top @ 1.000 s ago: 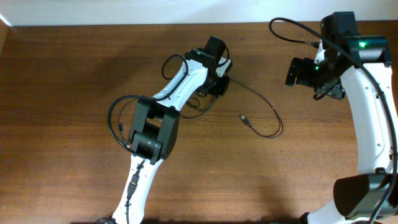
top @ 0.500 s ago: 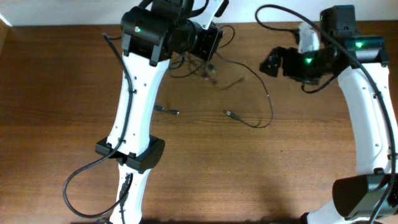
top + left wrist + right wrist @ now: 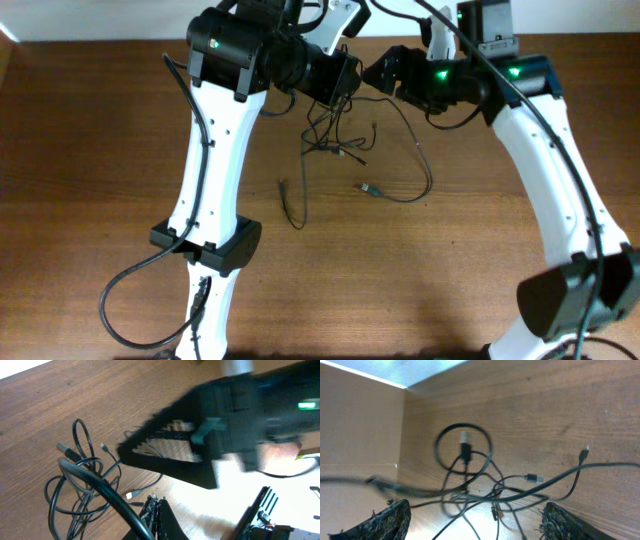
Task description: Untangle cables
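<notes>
The cables (image 3: pixel 330 140) are thin black cords in a loose tangle that hangs below my left gripper (image 3: pixel 338 82), which is shut on a strand. Two plug ends (image 3: pixel 368 188) trail on the wood. In the left wrist view the shut fingertips (image 3: pixel 156 508) sit at the bottom edge, with the cables' loops (image 3: pixel 80 480) to their left. My right gripper (image 3: pixel 386 70) is open right beside the left one. In the right wrist view its fingers (image 3: pixel 390 519) stand wide apart, and the cables (image 3: pixel 490 491) cross the gap between them without touching them.
The wooden table (image 3: pixel 100 200) reaches a pale wall along its far edge. The left arm's white links (image 3: pixel 215 150) stretch over the table's middle left, and the right arm (image 3: pixel 560 180) arches over the right side. The right gripper's dark body (image 3: pixel 215 435) fills the upper right of the left wrist view.
My left gripper has lifted the cable tangle off the table, and loose ends now dangle and trail below it. The right arm has swung left, close to the left gripper.
</notes>
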Motion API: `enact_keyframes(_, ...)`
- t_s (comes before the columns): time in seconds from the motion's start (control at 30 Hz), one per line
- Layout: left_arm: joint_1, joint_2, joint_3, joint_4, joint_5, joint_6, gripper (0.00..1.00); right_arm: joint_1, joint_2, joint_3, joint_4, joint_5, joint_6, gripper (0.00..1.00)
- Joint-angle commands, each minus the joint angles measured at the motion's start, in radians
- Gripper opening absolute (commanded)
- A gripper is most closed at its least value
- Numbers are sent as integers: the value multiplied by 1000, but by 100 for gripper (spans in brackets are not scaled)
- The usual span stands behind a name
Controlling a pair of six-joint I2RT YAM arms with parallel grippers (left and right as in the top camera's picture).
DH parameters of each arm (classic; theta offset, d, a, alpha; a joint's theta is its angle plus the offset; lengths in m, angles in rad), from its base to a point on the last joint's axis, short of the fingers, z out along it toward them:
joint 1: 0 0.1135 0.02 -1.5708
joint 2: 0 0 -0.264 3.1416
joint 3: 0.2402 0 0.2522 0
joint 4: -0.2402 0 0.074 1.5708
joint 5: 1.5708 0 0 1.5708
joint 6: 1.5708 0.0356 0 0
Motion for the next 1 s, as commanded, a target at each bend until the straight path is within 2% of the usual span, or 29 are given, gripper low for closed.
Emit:
enact_keyframes(0.0,6,-6,-2,2,84,19,0,0,68,6,28,3,41,83)
enact_keyframes(0.13,18,-6,-2,4,95,19,0,20,114,6,35,-6,40,77)
enact_keyframes(0.23,39,-6,-2,12,177,19,0,20,129,6,36,8,41,72)
enact_keyframes(0.43,92,-6,-2,53,409,19,0,46,182,6,122,1,41,70)
enact_keyframes(0.6,93,-6,-2,79,472,3,0,79,183,6,197,5,68,69)
enact_keyframes(0.63,95,-6,-2,88,482,-5,0,79,183,6,196,5,68,64)
enact_keyframes(0.67,109,-6,-2,109,482,-27,0,78,183,6,177,5,68,48)
enact_keyframes(0.7,125,-6,-2,121,497,-31,0,77,183,6,161,5,68,40)
enact_keyframes(0.83,212,-6,-2,173,504,-54,0,58,183,6,52,4,62,20)
enact_keyframes(0.9,248,-6,-2,182,503,-54,0,50,183,6,13,4,30,4)
enact_keyframes(0.97,288,-6,-2,185,502,-53,0,50,183,6,-47,0,-24,4)
